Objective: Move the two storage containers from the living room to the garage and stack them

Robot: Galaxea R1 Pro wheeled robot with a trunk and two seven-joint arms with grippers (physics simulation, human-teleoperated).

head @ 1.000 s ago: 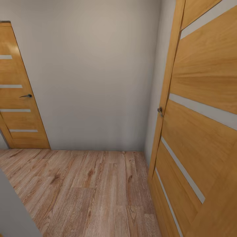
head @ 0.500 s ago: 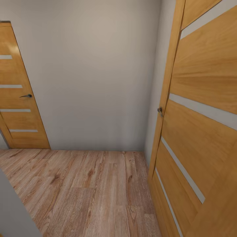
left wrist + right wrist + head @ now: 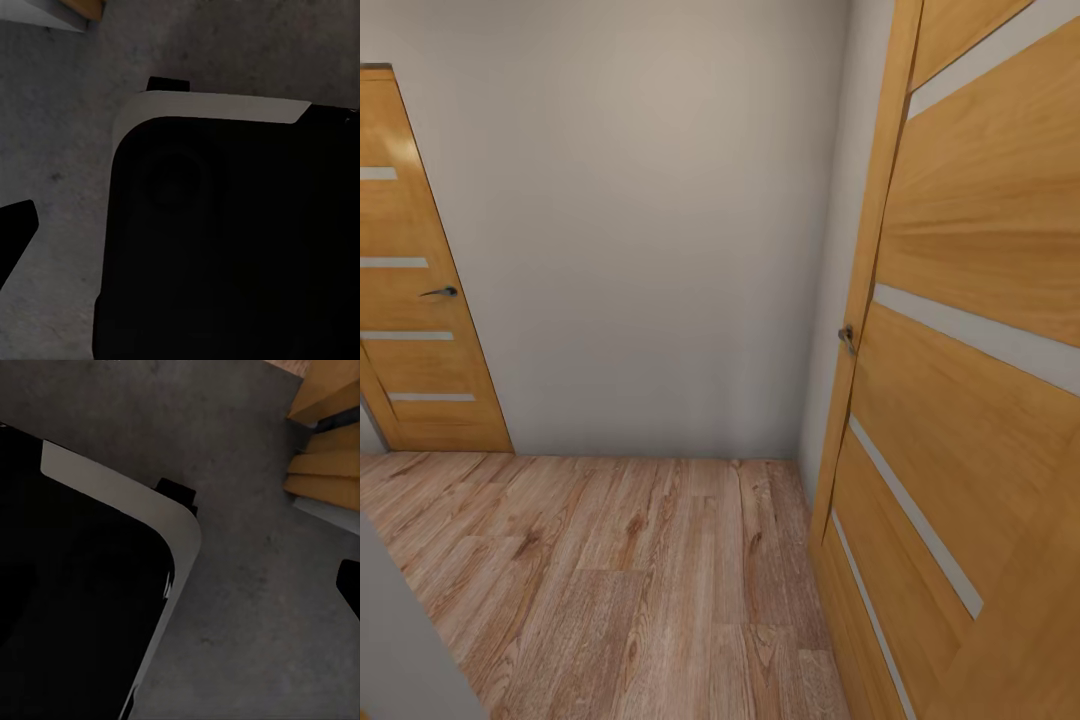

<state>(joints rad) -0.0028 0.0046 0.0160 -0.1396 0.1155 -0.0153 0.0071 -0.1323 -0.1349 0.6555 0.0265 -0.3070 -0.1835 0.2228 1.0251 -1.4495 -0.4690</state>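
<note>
At the far left of the head view stands a closed wood door point(image 3: 415, 300) with pale horizontal strips and a dark lever handle point(image 3: 440, 292). Right of it a plain grey wall point(image 3: 650, 230) fills the far side of the space. Below the wall a light wood plank floor point(image 3: 620, 570) runs toward the near edge, with a grey wall corner point(image 3: 400, 640) cutting in at the near left. At the right a second wood door point(image 3: 970, 380), of the same make, stands closed in the side wall, a small dark handle point(image 3: 847, 336) at its edge.

The left wrist view looks down on the robot's dark base point(image 3: 232, 240), trimmed with a pale band, over rough dark grey concrete point(image 3: 60, 150). A black tip at that picture's edge may belong to the left tool; whether it is spread or pressed together cannot be told.

The right wrist view shows the same base point(image 3: 75, 585) over concrete point(image 3: 247, 607), with orange wood point(image 3: 330, 442) beyond. The right tool's state cannot be told either.

No container is in sight, so where they are cannot be told.
</note>
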